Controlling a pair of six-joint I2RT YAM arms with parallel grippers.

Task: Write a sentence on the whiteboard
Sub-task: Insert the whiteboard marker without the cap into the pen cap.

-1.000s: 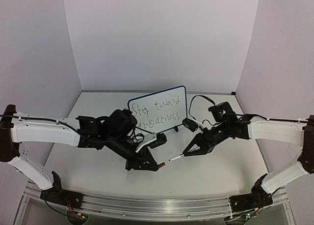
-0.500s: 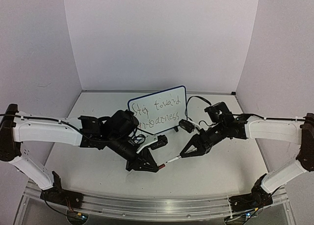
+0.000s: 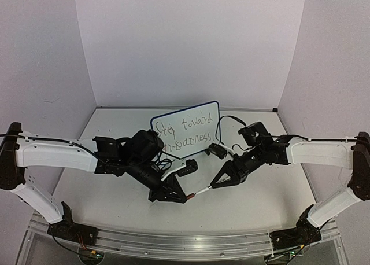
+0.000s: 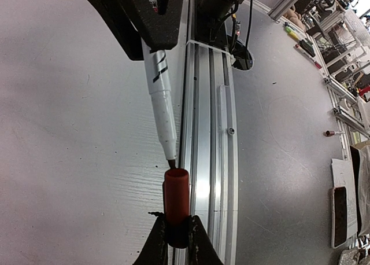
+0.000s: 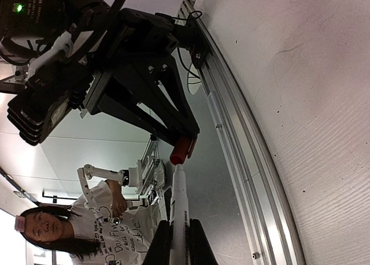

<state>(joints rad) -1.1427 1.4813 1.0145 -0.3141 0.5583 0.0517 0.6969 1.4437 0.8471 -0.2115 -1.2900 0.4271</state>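
The whiteboard (image 3: 188, 128) stands at the back middle of the table, with the sentence (image 3: 186, 133) in two lines of dark cursive on it. My left gripper (image 3: 184, 196) is shut on a red marker cap (image 4: 176, 202), also seen in the right wrist view (image 5: 181, 151). My right gripper (image 3: 222, 180) is shut on a white marker (image 5: 179, 212), which also shows in the left wrist view (image 4: 160, 98). The marker's dark tip (image 4: 171, 160) sits right at the cap's open mouth. The two grippers face each other in front of the board.
An aluminium rail (image 3: 173, 240) runs along the table's near edge. White walls close the back and sides. A small black object (image 3: 187, 167) lies by the board's lower edge. A person (image 5: 55, 230) shows beyond the table in the right wrist view.
My right gripper has moved left with the marker, bringing its tip up to the red cap. My left gripper has stayed nearly in place.
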